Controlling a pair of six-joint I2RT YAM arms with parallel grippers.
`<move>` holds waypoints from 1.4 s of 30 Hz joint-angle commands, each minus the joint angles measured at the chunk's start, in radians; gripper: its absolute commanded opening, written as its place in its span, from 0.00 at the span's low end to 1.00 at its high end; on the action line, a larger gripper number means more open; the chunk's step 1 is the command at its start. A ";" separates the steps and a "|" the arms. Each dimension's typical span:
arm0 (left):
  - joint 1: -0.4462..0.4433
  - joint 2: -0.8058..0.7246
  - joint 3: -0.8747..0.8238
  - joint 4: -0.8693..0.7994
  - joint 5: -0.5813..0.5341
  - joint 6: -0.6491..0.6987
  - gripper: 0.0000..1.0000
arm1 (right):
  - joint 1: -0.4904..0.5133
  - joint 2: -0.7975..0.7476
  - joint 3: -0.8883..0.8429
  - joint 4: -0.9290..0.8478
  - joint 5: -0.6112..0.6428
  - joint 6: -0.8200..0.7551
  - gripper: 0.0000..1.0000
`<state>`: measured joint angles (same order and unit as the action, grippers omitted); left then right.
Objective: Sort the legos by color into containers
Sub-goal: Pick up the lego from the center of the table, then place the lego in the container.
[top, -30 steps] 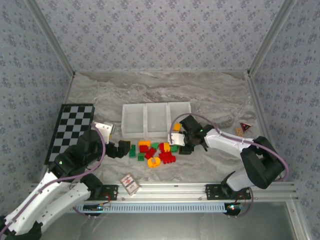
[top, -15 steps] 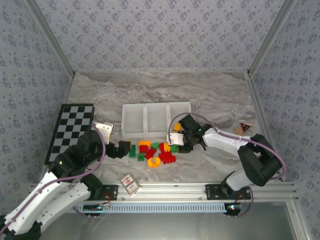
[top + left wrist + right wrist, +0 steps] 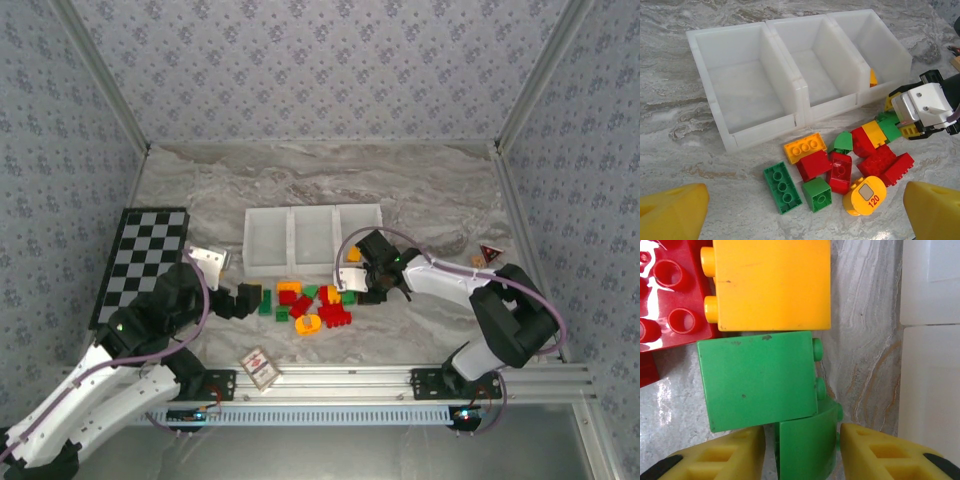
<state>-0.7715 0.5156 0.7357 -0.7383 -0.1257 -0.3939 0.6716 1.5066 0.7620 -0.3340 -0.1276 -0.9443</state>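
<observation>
Red, green and orange-yellow legos (image 3: 310, 305) lie in a heap in front of the containers (image 3: 290, 240), a white three-bin tray (image 3: 805, 95). One orange piece (image 3: 873, 78) lies in the right bin. My right gripper (image 3: 352, 285) is down at the heap's right end. Its jaws (image 3: 802, 440) straddle a curved green lego (image 3: 805, 445): the right finger touches it and a thin gap shows on the left. A larger green brick (image 3: 757, 385) and an orange one (image 3: 772, 282) lie just beyond. My left gripper (image 3: 243, 298) hangs wide open left of the heap, over bare table.
A black-and-white checkerboard (image 3: 140, 262) lies at the left. A small red-patterned card (image 3: 259, 367) sits near the front rail. Two small objects (image 3: 487, 256) rest by the right wall. The bin wall (image 3: 930, 340) is close to my right gripper.
The right gripper's jaws have narrowed around the curved green lego and it has edged slightly left. The left arm has not moved.
</observation>
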 commanded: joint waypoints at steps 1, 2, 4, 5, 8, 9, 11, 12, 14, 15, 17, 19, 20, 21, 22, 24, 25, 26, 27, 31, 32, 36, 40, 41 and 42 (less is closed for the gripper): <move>-0.009 -0.015 0.005 -0.012 -0.024 -0.008 1.00 | 0.003 0.000 0.019 -0.042 0.012 -0.024 0.42; -0.009 -0.017 0.005 -0.012 -0.026 -0.008 1.00 | 0.006 -0.004 0.018 -0.047 0.015 -0.024 0.40; -0.009 -0.019 0.005 -0.013 -0.026 -0.008 1.00 | 0.011 -0.016 0.015 -0.054 0.023 -0.021 0.37; -0.009 -0.020 0.005 -0.012 -0.025 -0.008 1.00 | 0.013 -0.024 0.014 -0.062 0.026 -0.018 0.32; -0.010 -0.023 0.005 -0.013 -0.025 -0.009 1.00 | 0.023 -0.048 0.003 -0.069 0.044 -0.008 0.29; -0.010 -0.025 0.005 -0.013 -0.026 -0.008 1.00 | 0.027 -0.058 -0.001 -0.069 0.049 -0.004 0.28; -0.011 -0.027 0.004 -0.013 -0.025 -0.008 1.00 | 0.033 -0.083 -0.010 -0.073 0.059 0.012 0.27; -0.010 -0.028 0.005 -0.012 -0.026 -0.007 1.00 | 0.037 -0.099 -0.013 -0.077 0.064 0.022 0.26; -0.010 -0.029 0.005 -0.013 -0.026 -0.007 1.00 | 0.053 -0.138 -0.013 -0.094 0.076 0.046 0.26; -0.010 -0.031 0.005 -0.013 -0.027 -0.007 1.00 | 0.059 -0.165 -0.010 -0.105 0.083 0.062 0.25; -0.011 -0.031 0.004 -0.012 -0.028 -0.007 1.00 | 0.077 -0.225 0.006 -0.130 0.094 0.100 0.25; -0.011 -0.031 0.004 -0.012 -0.027 -0.007 1.00 | 0.098 -0.284 0.038 -0.151 0.102 0.148 0.25; -0.011 -0.031 0.004 -0.012 -0.026 -0.007 1.00 | 0.110 -0.309 0.062 -0.159 0.107 0.164 0.25; -0.010 -0.031 0.004 -0.010 -0.026 -0.007 1.00 | 0.123 -0.325 0.091 -0.167 0.109 0.179 0.25; -0.011 -0.031 0.002 -0.010 -0.027 -0.007 1.00 | 0.132 -0.332 0.119 -0.171 0.110 0.188 0.25; -0.010 -0.029 0.002 -0.009 -0.027 -0.006 1.00 | 0.148 -0.325 0.190 -0.170 0.108 0.194 0.25; -0.010 -0.029 0.002 -0.009 -0.027 -0.006 1.00 | 0.153 -0.311 0.221 -0.170 0.107 0.193 0.25; -0.010 -0.029 0.002 -0.010 -0.026 -0.006 1.00 | 0.157 -0.286 0.263 -0.169 0.104 0.189 0.25; -0.010 -0.029 0.002 -0.010 -0.027 -0.007 1.00 | 0.161 -0.256 0.306 -0.166 0.102 0.177 0.25; -0.011 -0.030 0.004 -0.012 -0.029 -0.007 1.00 | 0.153 -0.096 0.467 -0.176 0.083 0.122 0.24; -0.011 -0.031 0.004 -0.011 -0.030 -0.006 1.00 | 0.149 -0.046 0.509 -0.189 0.067 0.107 0.23; -0.011 -0.040 0.004 -0.013 -0.034 -0.007 1.00 | 0.106 0.112 0.619 -0.190 -0.003 0.078 0.22; -0.012 -0.054 0.002 -0.012 -0.040 -0.006 1.00 | 0.073 0.217 0.683 -0.182 -0.053 0.067 0.22; -0.012 -0.058 0.001 -0.012 -0.041 -0.006 1.00 | 0.068 0.243 0.695 -0.181 -0.059 0.064 0.22; -0.012 -0.060 0.001 -0.010 -0.042 -0.007 1.00 | 0.062 0.264 0.706 -0.181 -0.065 0.062 0.22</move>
<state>-0.7753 0.4706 0.7357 -0.7414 -0.1482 -0.3946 0.7475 1.7340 1.4124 -0.4885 -0.1360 -0.8574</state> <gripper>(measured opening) 0.997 0.219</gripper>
